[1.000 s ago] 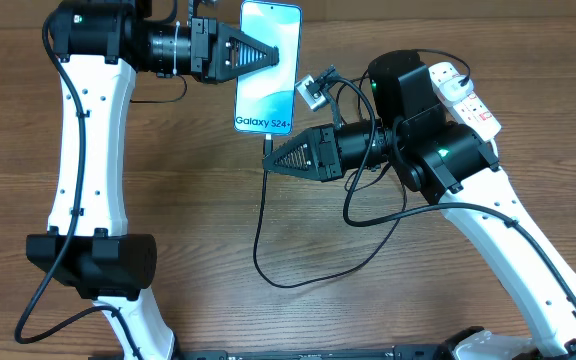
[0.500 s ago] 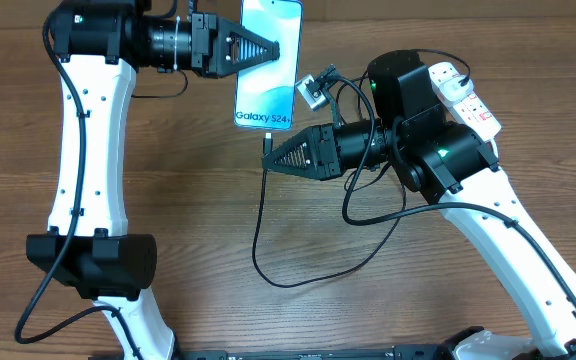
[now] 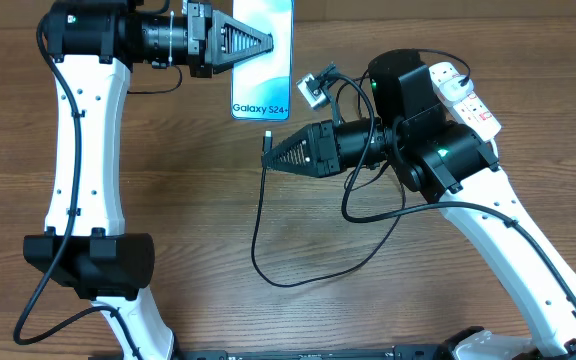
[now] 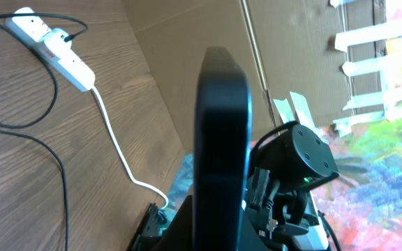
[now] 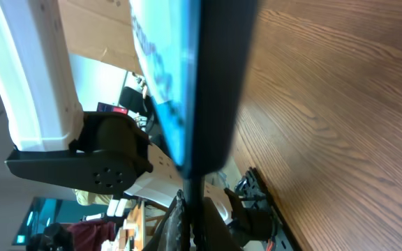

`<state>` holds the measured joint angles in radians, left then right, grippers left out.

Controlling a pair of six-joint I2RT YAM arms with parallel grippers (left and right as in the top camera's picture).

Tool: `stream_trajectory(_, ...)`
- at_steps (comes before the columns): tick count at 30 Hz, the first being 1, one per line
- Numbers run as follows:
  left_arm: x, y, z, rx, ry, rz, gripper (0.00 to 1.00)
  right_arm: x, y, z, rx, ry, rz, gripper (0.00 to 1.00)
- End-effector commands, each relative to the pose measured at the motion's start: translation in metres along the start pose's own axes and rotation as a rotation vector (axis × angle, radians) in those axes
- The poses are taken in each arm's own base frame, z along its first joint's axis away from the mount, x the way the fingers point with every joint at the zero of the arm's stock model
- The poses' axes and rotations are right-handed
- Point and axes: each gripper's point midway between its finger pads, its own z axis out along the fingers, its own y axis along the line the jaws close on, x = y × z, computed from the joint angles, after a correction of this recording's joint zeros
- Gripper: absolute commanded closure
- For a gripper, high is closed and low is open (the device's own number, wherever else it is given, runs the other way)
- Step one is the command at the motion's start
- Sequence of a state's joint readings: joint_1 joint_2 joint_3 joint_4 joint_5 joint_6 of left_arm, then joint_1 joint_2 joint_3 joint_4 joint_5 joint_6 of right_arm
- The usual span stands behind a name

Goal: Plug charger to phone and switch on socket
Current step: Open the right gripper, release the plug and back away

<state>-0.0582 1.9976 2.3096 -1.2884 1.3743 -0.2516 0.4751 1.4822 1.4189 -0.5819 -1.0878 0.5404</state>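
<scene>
The brown wood-grain tabletop [image 3: 188,200] carries a job that is, by my reading, barely half set up. The socket [image 3: 465,95], a white elongated plastic power strip with red switch markings, lies at the far right behind the right arm. A black lead runs into it, so the plug end looks seated, though I cannot tell whether any switch is on. No tool is near it.

The phone [image 3: 263,85], a slim black-edged rectangle with a bright blue-teal lit screen, is held screen-up near the far edge of the tabletop, clenched in the left tool [image 3: 268,43], which grips it from the left side.

The charger [image 3: 258,225], a long thin black cable, hangs in a slack loop across the middle of the tabletop. Its small black connector [image 3: 268,140] is pinched in the clenched right tool [image 3: 268,157] and points up at the phone's bottom edge. From overhead the tip sits just below that edge with a sliver of wood between them. The right wrist view shows it lined up under the phone's end. So insertion looks not yet done, and the switch comes after it.

Around these, a brown cardboard wall [image 4: 187,63] backs the tabletop, and the strip's thick white cord [image 4: 121,150] trails off toward it. The right arm's own bulk and tangled black leads crowd the socket, which may hamper reaching its switches.
</scene>
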Motion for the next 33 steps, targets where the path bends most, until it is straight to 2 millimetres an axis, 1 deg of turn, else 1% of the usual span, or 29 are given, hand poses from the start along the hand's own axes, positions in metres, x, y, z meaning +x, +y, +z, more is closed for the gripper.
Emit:
stream_trajectory(1,-0.001,0.001,-0.002,-0.022,-0.012,-0.058,0.96,-0.005,0.002,-0.001,-0.007,-0.013,0.063,0.96)
stream_trajectory(13,0.003,-0.004,0.006,-0.007,0.009,-0.074,0.96,-0.009,0.002,-0.001,0.0,-0.033,0.072,0.96)
stream_trajectory(20,0.003,-0.005,0.009,-0.003,0.017,-0.061,0.96,-0.008,0.016,0.006,-0.045,-0.016,0.033,0.96)
stream_trajectory(28,0.004,-0.007,0.01,0.005,0.022,-0.059,0.96,-0.012,0.013,0.005,-0.031,-0.034,0.038,0.96)
stream_trajectory(33,0.006,-0.013,0.01,0.044,0.033,-0.025,0.96,-0.014,0.012,0.002,-0.027,-0.041,0.038,0.96)
